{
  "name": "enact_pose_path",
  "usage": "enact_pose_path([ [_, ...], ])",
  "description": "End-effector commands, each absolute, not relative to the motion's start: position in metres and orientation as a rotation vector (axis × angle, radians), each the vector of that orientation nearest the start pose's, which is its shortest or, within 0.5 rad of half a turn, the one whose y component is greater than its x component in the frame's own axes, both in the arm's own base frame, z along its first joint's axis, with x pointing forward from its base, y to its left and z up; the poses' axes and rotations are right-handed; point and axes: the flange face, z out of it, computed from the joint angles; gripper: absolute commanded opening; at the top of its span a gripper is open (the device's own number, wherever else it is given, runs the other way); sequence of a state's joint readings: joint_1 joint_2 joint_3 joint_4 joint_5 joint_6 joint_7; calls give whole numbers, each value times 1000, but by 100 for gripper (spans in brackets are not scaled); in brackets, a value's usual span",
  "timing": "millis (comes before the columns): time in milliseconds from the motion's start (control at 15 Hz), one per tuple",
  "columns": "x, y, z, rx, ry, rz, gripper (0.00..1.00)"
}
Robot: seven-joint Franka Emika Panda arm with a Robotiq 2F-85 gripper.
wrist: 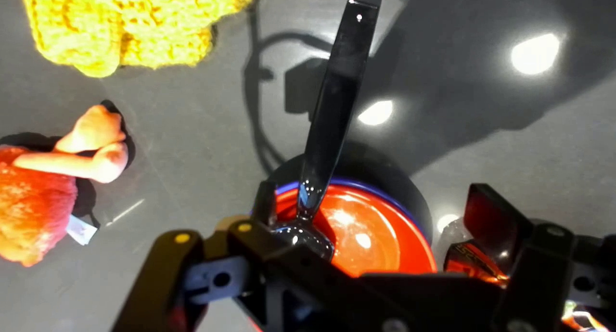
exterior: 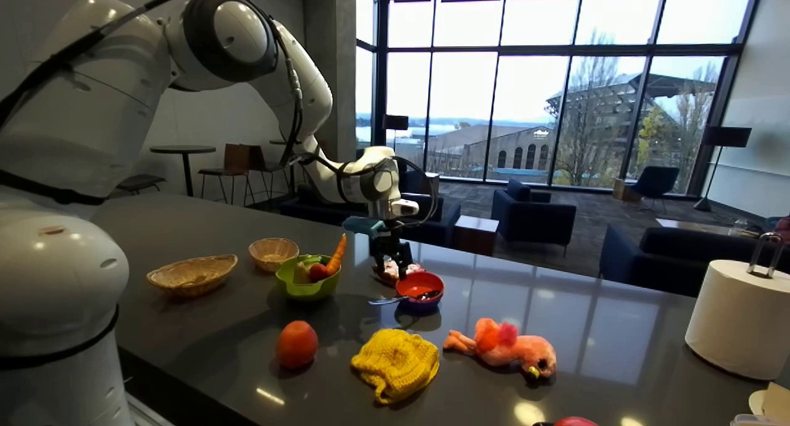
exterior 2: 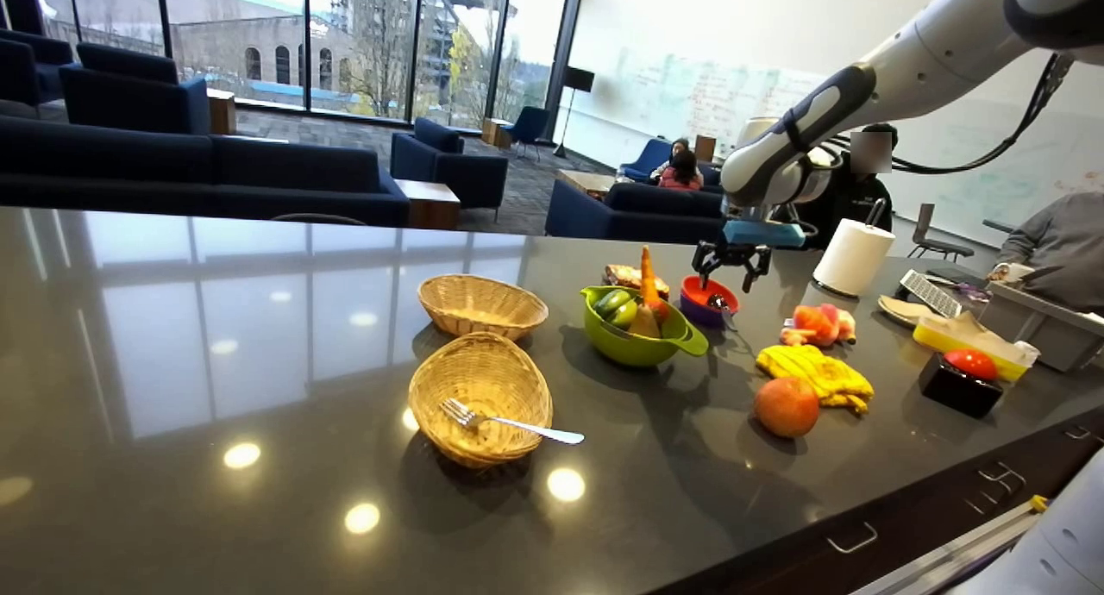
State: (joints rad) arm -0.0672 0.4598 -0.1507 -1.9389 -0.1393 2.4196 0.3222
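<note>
My gripper (wrist: 373,202) stands open, its fingers spread to either side above a red bowl (wrist: 370,231), with nothing held. The red bowl is nested in a purple bowl (exterior: 426,305). A dark, shiny spoon (wrist: 337,96) rests in the red bowl, its handle reaching over the rim. In the wrist view the left finger appears near the spoon's head; whether they touch I cannot tell. The near part of the bowls is hidden behind the gripper there. In both exterior views the gripper (exterior 2: 726,284) points down just over the bowls. A shiny wrapped packet (exterior: 395,269) lies behind them.
Beside the bowls stands a green bowl (exterior 2: 634,349) with a carrot and produce. Two wicker baskets (exterior 2: 483,306) lie farther along, one with a fork (exterior 2: 517,424). A peach-like fruit (exterior: 297,344), yellow knit cloth (exterior: 398,361), pink plush (exterior: 506,346) and paper roll (exterior: 740,318) share the counter.
</note>
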Motion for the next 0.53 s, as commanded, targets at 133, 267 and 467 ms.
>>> enact_pose_path([
  [133, 613, -157, 230, -3171, 768, -28, 100],
  [267, 610, -166, 224, -3156, 804, -11, 100],
  [467, 604, -178, 213, -3136, 839, 24, 100],
])
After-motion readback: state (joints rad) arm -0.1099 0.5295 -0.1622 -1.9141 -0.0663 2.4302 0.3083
